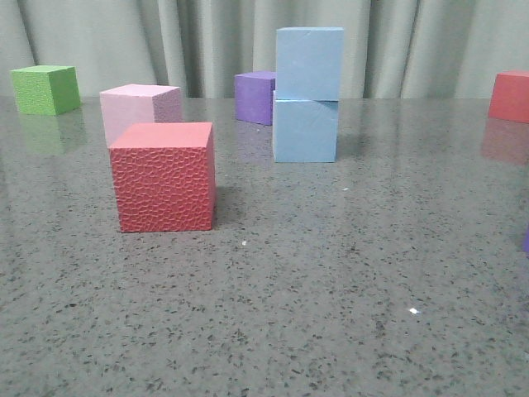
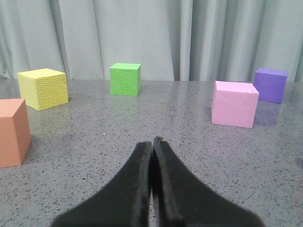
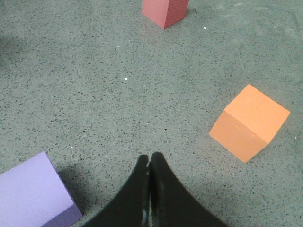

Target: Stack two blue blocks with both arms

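Two pale blue blocks stand stacked in the front view, the upper one (image 1: pixel 309 63) squarely on the lower one (image 1: pixel 305 130), at the middle back of the table. No gripper shows in the front view. My left gripper (image 2: pixel 152 142) is shut and empty, low over bare table, with no blue block in its view. My right gripper (image 3: pixel 149 158) is shut and empty above bare table, with no blue block in its view.
In the front view: a red cube (image 1: pixel 164 174) at front left, a pink cube (image 1: pixel 140 110) behind it, a green cube (image 1: pixel 45 89), a purple cube (image 1: pixel 254 96), another red cube (image 1: pixel 510 96). Left wrist view: yellow (image 2: pixel 43 88), orange (image 2: pixel 12 132), green (image 2: pixel 125 79), pink (image 2: pixel 234 103), purple (image 2: pixel 271 84) cubes. Right wrist view: orange (image 3: pixel 249 122), lilac (image 3: pixel 33 193), red (image 3: pixel 165 11) cubes.
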You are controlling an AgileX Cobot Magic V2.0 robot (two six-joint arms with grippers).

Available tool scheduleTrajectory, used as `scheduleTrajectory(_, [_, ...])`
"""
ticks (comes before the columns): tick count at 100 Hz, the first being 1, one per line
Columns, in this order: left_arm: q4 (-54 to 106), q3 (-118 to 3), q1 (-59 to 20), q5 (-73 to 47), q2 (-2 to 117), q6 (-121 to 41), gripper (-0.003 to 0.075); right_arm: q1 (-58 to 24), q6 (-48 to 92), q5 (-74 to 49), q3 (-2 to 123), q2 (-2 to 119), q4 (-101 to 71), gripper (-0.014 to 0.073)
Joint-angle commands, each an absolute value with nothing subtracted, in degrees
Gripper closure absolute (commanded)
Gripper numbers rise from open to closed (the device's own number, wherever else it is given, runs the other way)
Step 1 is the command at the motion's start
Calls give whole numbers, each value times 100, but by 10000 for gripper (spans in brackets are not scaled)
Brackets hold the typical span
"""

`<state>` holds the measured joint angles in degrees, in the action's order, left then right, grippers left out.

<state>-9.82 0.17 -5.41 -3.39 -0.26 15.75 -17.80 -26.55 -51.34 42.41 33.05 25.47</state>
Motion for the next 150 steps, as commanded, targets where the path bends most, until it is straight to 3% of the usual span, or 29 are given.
scheduleTrajectory(1, [-981,161,-530,138,-225,1565,739,-1755,-2655,-4817,4399,3312,2715,662])
scheduleTrajectory(69, [-981,161,-530,138,-225,1565,739,-1755,-2634,-4337,3810,2665,2604,662])
scheduleTrajectory(88, [-981,161,-530,138,-225,1565,739,-1733,-1780,-3875,3322,2126,2126,662])
scheduleTrajectory(150, [-981,161,-530,138,-225,1565,739,-440,-59,-1707,1655,713,354,662])
